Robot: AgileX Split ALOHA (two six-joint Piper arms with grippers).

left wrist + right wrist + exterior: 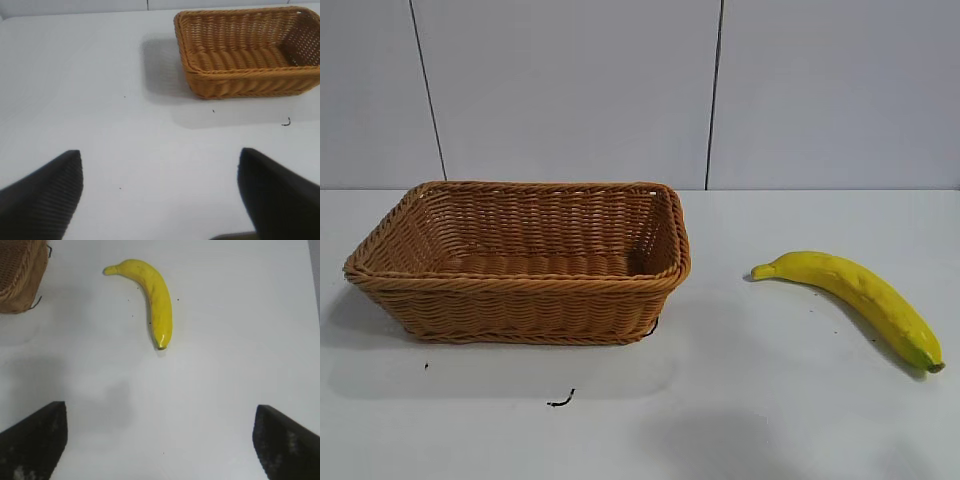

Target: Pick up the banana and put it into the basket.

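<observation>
The yellow banana (855, 297) lies on the white table at the right, its greenish tip toward the front right. It also shows in the right wrist view (151, 299). The empty wicker basket (520, 262) stands at the left, well apart from the banana, and shows in the left wrist view (247, 52); one corner of it shows in the right wrist view (20, 275). My right gripper (160, 435) is open and empty above bare table, short of the banana. My left gripper (160, 187) is open and empty, short of the basket. Neither gripper shows in the exterior view.
A small dark scrap (561, 401) lies on the table in front of the basket. A white panelled wall (640, 90) stands behind the table.
</observation>
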